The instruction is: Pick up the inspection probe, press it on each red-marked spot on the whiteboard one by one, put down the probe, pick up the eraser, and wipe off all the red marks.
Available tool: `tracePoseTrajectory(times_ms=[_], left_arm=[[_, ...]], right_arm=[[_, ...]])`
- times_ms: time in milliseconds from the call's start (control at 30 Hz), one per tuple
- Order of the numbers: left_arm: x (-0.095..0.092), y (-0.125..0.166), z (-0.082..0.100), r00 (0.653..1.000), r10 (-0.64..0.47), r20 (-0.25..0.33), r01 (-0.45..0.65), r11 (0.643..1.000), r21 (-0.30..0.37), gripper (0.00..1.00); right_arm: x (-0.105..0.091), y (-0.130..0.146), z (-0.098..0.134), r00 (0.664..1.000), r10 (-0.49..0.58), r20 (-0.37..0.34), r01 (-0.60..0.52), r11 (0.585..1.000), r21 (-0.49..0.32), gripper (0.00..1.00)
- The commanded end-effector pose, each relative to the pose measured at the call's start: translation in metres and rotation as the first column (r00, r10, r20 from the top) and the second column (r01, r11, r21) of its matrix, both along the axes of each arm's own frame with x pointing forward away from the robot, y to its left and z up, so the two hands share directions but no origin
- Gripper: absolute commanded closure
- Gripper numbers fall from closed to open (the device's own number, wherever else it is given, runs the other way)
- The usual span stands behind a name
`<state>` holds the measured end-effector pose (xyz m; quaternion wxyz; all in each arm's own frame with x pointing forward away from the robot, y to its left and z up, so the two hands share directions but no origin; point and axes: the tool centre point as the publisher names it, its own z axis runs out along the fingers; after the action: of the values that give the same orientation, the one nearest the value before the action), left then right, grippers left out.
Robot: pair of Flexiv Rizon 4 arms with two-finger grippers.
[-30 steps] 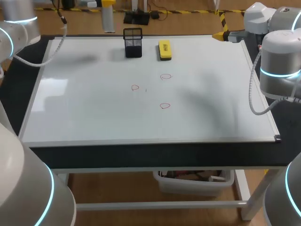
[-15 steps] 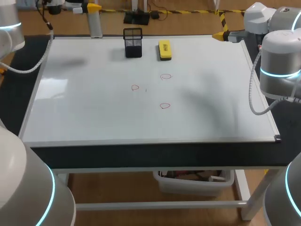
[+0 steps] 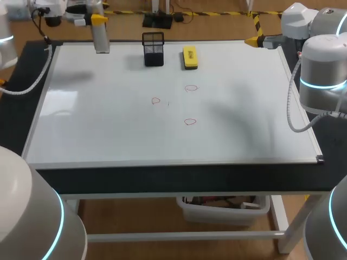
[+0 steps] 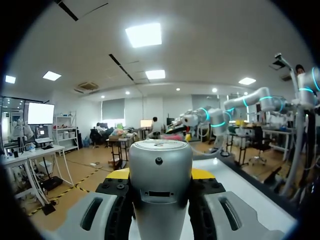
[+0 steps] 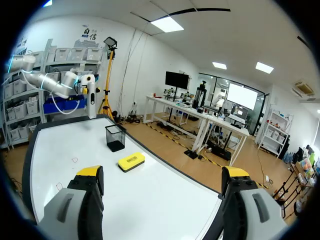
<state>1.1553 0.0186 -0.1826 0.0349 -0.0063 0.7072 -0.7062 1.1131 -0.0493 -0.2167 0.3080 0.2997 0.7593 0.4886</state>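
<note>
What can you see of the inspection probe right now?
The inspection probe is a smooth silver-grey cylinder, metal by its look, with a rounded flat cap and a small dark hole and a slot on its side. It stands upright, clamped from both sides in the left gripper. It is over the far left corner of the whiteboard, left of the black mesh holder. Its lower end does not touch the board.

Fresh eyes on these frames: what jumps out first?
The silver inspection probe, held upright in the left gripper over the far left corner of the whiteboard. Next, three small red marks near the board's middle, with a yellow eraser and a black mesh holder side by side at its far edge.
</note>
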Motion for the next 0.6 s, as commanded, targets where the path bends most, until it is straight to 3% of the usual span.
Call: tracePoseTrajectory(times_ms=[33,600], left_arm=[[-0.012,0.005,-0.001,0.984,0.181,0.003,-0.181,0.984,-0.004,1.00],[-0.022,0.012,-0.023,0.976,0.215,-0.025,-0.215,0.977,-0.005,1.00]], right_arm=[[0.001,0.000,0.000,1.000,0.001,-0.002,-0.001,1.000,-0.002,0.00],[0.001,0.000,0.000,1.000,0.001,-0.002,-0.001,1.000,-0.002,0.00]])
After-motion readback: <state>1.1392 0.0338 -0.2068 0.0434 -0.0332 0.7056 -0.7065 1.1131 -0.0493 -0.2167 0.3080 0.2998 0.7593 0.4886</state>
